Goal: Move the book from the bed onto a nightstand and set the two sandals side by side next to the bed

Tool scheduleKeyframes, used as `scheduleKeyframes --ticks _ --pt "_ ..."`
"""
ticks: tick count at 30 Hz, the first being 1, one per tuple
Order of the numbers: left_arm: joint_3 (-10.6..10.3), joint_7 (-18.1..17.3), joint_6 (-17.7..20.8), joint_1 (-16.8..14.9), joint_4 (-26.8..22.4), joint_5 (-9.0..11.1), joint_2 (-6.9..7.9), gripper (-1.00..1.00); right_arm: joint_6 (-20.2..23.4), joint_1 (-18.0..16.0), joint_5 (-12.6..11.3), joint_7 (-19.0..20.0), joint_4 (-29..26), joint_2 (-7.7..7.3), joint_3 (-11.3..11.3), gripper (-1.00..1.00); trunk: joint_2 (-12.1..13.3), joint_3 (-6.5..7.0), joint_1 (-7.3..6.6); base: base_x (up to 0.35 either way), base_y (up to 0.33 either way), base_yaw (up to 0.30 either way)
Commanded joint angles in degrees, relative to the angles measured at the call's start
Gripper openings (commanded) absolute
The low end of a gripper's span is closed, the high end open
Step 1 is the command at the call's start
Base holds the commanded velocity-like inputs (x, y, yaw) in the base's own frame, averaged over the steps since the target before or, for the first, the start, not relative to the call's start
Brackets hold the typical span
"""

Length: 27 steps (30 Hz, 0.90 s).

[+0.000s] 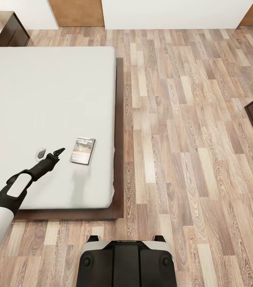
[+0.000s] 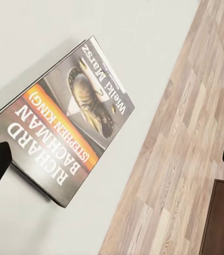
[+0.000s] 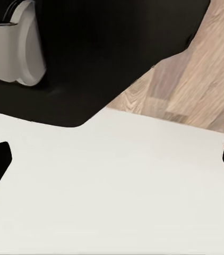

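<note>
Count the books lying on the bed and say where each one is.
1. The book lies flat on the white mattress of the bed, near the edge that meets the plank floor, just ahead of the left gripper. No other book is in view.

The bed (image 1: pixel 30 99) has a plain white mattress on a dark brown wooden frame and stands on the light wood-plank floor (image 1: pixel 190 139). The book (image 1: pixel 82 150) lies flat on the mattress near its right edge, cover up, showing an orange band.
</note>
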Motion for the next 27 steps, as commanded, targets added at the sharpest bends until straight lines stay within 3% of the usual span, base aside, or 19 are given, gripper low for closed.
scheduleKeyframes --ticks 1,6,13,21,27 --pt "0.03 -0.03 0.47 -0.02 0.01 0.56 0.01 1.00 -0.96 -0.01 -0.63 0.01 1.35 -0.04 0.37 1.00 -0.08 -0.06 0.03 0.000 0.000 0.000" --pt "0.02 0.01 0.42 0.00 0.02 0.56 -0.03 1.00 -5.35 0.08 -0.73 -0.03 8.20 0.04 0.29 1.00 -0.08 -0.06 0.03 0.000 0.000 0.000" --pt "-0.13 0.09 0.34 0.02 0.02 0.50 -0.05 1.00 -7.20 0.96 -0.81 -0.04 13.63 -0.10 0.10 1.00 -0.08 -0.06 0.03 0.000 0.000 0.000" --pt "-0.34 0.11 0.29 0.04 -0.06 0.47 -0.06 1.00 -7.72 6.08 -0.92 -0.04 15.18 -0.51 -1.00 1.00 -0.08 -0.06 0.03 0.000 0.000 0.000" --pt "-0.45 0.27 0.28 0.02 -0.15 0.47 -0.12 1.00 -7.92 10.91 -2.27 -0.08 15.49 -1.02 -1.47 1.00 -0.08 -0.06 0.03 0.000 0.000 0.000"
